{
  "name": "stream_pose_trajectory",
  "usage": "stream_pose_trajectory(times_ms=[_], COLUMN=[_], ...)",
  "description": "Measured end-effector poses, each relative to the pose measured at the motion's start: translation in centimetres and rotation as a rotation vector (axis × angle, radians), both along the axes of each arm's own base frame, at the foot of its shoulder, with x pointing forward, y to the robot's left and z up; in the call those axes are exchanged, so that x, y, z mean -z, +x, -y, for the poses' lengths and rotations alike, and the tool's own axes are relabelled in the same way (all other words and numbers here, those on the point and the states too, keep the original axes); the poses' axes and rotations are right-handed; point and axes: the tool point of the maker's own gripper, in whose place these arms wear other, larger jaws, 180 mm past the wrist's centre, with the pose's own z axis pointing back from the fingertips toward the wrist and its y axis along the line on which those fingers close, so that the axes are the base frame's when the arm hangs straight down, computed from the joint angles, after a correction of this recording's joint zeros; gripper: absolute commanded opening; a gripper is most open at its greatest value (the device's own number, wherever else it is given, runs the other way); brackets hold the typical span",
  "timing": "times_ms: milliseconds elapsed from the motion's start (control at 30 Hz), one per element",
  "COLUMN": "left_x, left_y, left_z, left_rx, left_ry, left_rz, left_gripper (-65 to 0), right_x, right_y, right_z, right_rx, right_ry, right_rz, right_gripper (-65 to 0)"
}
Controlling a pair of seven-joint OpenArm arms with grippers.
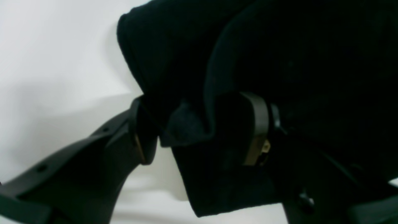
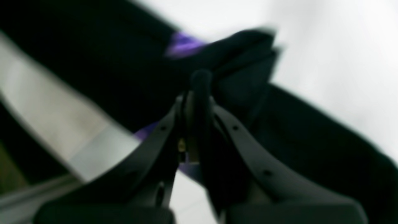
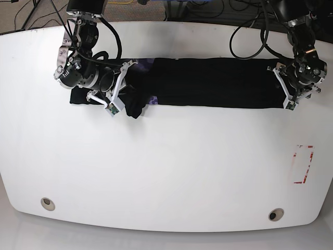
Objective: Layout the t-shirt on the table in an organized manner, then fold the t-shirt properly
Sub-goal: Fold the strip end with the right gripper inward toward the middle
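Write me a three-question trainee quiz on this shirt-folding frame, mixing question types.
1. True or false: the black t-shirt lies as a long band across the far half of the white table.
2. Which end effector is pinched shut on cloth near the purple neck patch: A) left B) right?
3. Fill in: the red-outlined rectangle mark is nearer the ___ arm.

Key: 1 true; 2 B; 3 left.
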Motion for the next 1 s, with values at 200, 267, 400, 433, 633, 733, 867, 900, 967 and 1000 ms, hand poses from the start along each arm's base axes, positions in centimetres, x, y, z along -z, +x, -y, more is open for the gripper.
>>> stream_pose_trajectory(times_ms=[200,267,400,433,633,733,867,900,967,1000], left_x=[0.0,0.0,0.0,0.0,0.0,0.0,0.0,0.0,0.0,0.0], left_y=[0.0,0.0,0.0,0.0,0.0,0.0,0.0,0.0,0.0,0.0], left_z=[0.0,0.0,0.0,0.0,0.0,0.0,0.0,0.0,0.0,0.0], left_rx=[0.000,0.000,0.000,0.000,0.000,0.000,0.000,0.000,0.000,0.000], left_ry=[0.000,0.000,0.000,0.000,0.000,0.000,0.000,0.000,0.000,0.000], left_rz=[0.000,0.000,0.000,0.000,0.000,0.000,0.000,0.000,0.000,0.000], left_gripper=[-29.2,-29.2,-29.2,-29.2,-29.2,-29.2,-29.2,-29.2,-29.2,-29.2], right_x=[-0.1,0.1,0.2,0.2,-0.5,-1.1,-1.6,-1.6,-1.8,-1.8], right_y=[-1.2,-1.7,-2.1,-2.1,-3.0,-3.2,-2.6,-2.4,-1.6,-1.2], right_z=[-0.9,-0.8,-0.4,-0.1,0.2,0.3,1.6,1.8,3.4,4.0], right_rx=[-0.069,-0.072,-0.082,-0.084,-0.115,-0.130,-0.104,-0.093,-0.026,0.001], right_ry=[0.044,0.045,0.042,0.037,0.091,0.126,0.118,0.116,0.093,0.084], right_rz=[-0.017,-0.028,-0.037,-0.038,-0.048,-0.047,-0.028,-0.023,0.003,0.017], right_gripper=[-56.3,-48.0,-28.1,-25.5,-22.4,-22.4,-23.6,-25.0,-27.4,-28.9])
